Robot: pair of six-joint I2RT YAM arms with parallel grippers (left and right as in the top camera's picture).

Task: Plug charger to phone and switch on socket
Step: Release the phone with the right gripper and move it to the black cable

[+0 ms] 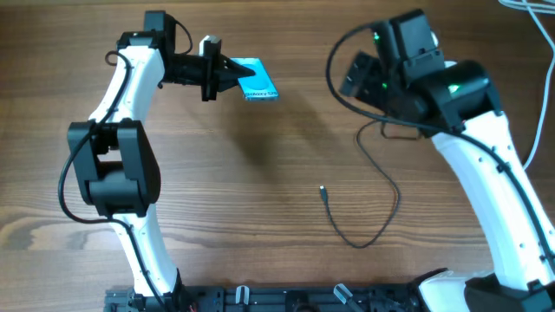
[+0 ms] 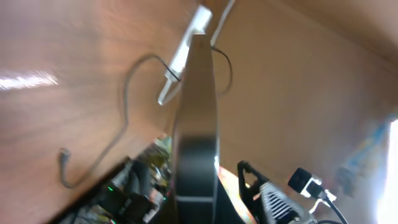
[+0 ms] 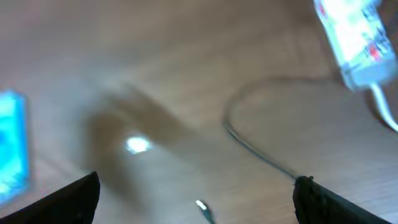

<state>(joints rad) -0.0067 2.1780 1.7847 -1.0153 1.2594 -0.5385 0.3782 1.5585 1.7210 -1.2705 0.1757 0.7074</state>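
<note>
A wooden table (image 1: pixel 260 173) seen from above, with one robot arm at each side. The left gripper (image 1: pixel 227 76), left of centre, is clamped on one short end of the phone (image 1: pixel 257 80). The phone's bright cyan screen faces up. Dark lettering along the phone's near edge reads "Galaxy". A soft shadow lies on the wood in front of the phone, apart from it. In the left wrist view the phone appears edge-on as a dark upright slab. The right gripper (image 3: pixel 196 183) is right of centre, visible from above. In its own camera, its two black fingers (image 3: pixel 74 199) stand wide apart with nothing between them. The charger (image 1: pixel 398 198), a thin black cable, loops across the middle of the table. Its small plug tip (image 1: pixel 322 192) lies loose on the wood, well apart from the phone. The cable's other end runs up to the socket (image 3: pixel 354 34), a white strip at the far right with a thick white cable. The socket has red and dark markings, too blurred to read. Whether the charger is plugged in there cannot be told.
</note>
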